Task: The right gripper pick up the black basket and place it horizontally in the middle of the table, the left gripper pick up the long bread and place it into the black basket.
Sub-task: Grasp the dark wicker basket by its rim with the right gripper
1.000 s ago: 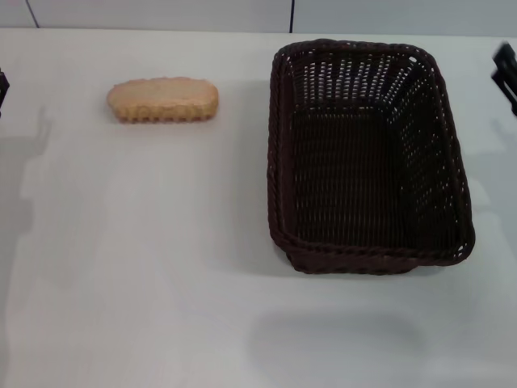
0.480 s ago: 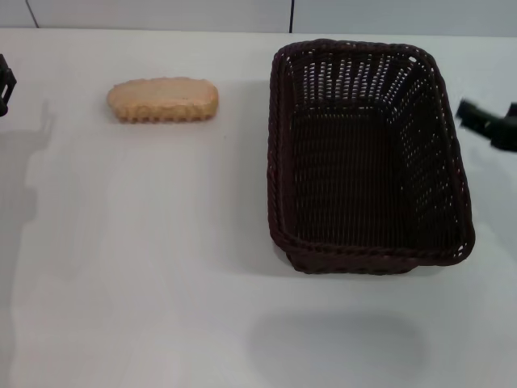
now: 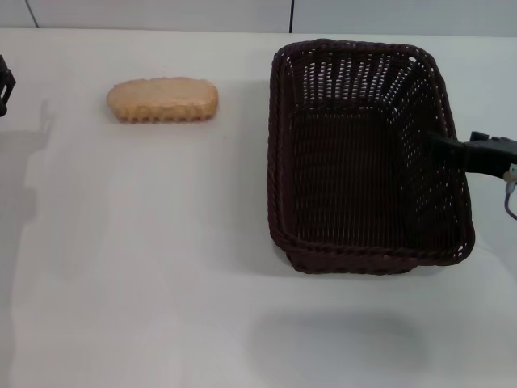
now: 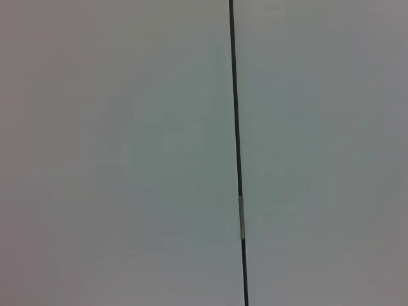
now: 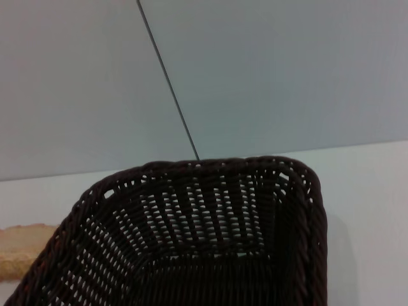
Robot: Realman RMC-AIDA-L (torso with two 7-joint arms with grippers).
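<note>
The black basket (image 3: 367,153) stands on the right half of the white table (image 3: 161,267), its long side running away from me. The long bread (image 3: 163,99) lies flat at the far left, well apart from the basket. My right gripper (image 3: 444,146) reaches in from the right edge, and its tip is at the basket's right rim. The right wrist view shows the basket's far corner (image 5: 210,223) and one end of the bread (image 5: 18,252). Only a sliver of my left gripper (image 3: 4,85) shows at the left edge, away from the bread.
A pale wall with a dark vertical seam (image 3: 292,14) runs behind the table's far edge. The left wrist view shows only this wall and seam (image 4: 237,159). Bare tabletop lies between the bread and the basket and in front of both.
My right gripper has come in from the far right edge, moving left and nearer, up to the basket's right rim. The basket and the bread have not moved.
</note>
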